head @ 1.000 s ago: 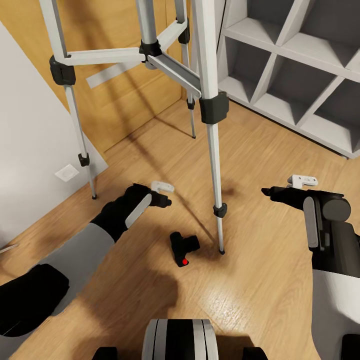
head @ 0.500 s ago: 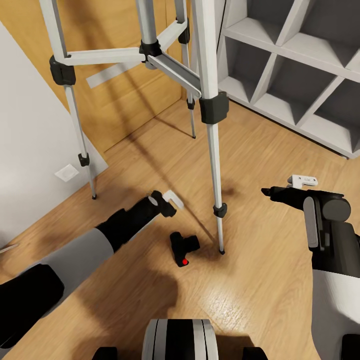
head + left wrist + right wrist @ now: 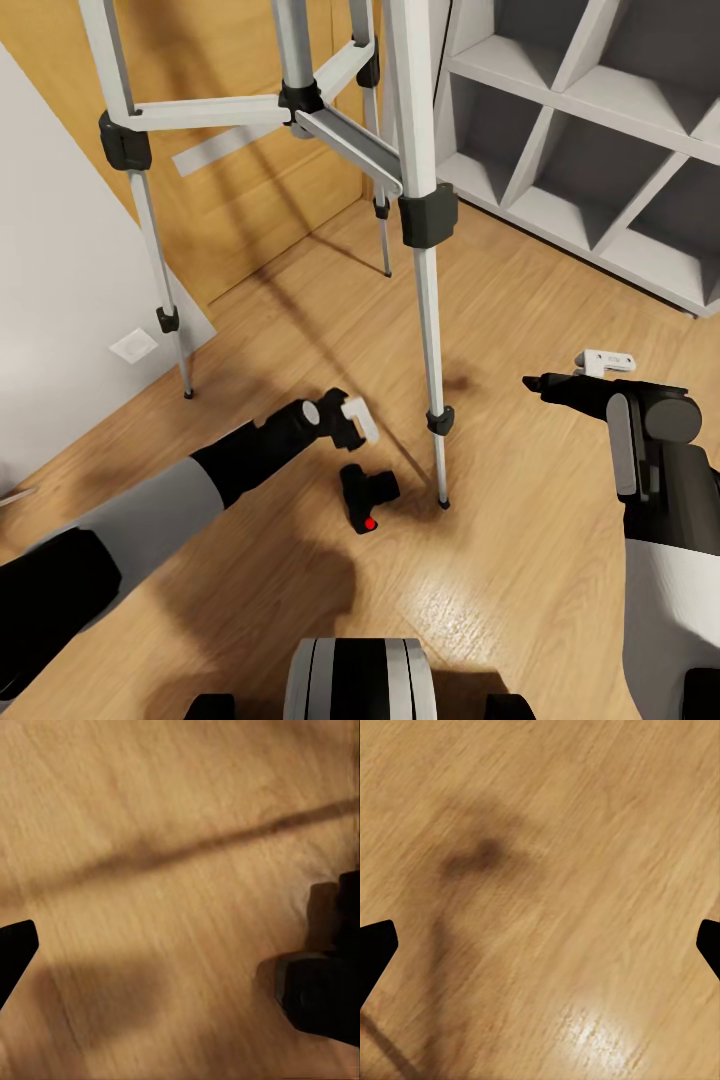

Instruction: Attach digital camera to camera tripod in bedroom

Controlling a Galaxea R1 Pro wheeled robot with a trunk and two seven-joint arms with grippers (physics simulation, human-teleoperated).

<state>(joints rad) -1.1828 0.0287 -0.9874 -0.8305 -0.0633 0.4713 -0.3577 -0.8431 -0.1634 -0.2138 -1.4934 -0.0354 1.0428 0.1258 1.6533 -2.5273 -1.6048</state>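
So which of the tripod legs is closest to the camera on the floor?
The front leg, whose foot lands just right of the digital camera; the other two feet stand farther back.

The right pincer [image 3: 540, 945] looks down on a light wood floor [image 3: 585, 832], its planks running on a slant. Its two black fingertips [image 3: 375, 949] poke in at opposite sides, set wide apart with bare floor between them. A soft dark shadow [image 3: 472, 859] lies on the boards, with a thinner streak trailing off from it. A bright glare patch [image 3: 592, 1035] shines on the wood.
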